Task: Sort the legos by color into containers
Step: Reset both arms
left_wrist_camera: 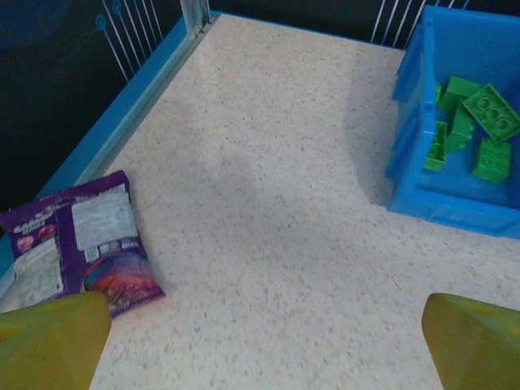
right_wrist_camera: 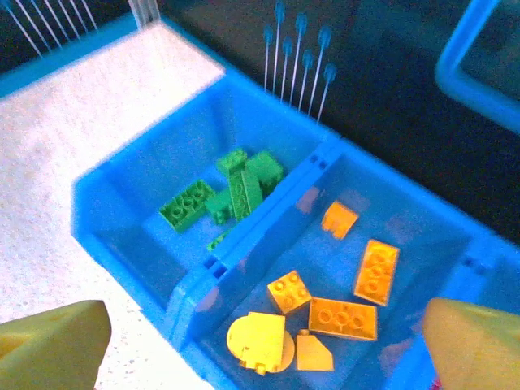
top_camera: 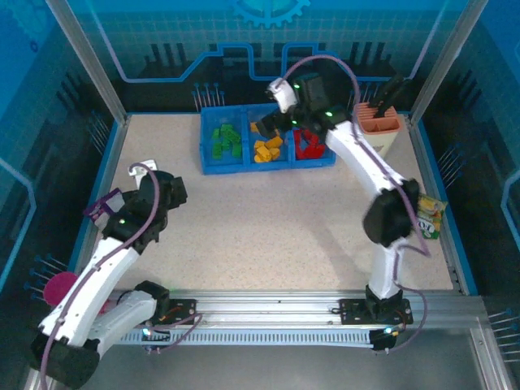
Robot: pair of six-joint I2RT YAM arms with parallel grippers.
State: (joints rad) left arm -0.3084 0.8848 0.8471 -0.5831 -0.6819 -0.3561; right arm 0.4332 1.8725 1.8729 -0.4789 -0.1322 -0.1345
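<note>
Orange legos [right_wrist_camera: 341, 318], below spread right jaws

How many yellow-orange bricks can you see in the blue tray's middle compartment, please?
7 in the right wrist view: a small far one, a long one on the right, a square one, another long one, a rounded one, a yellow one on top of it, a wedge. More may be hidden.
</note>
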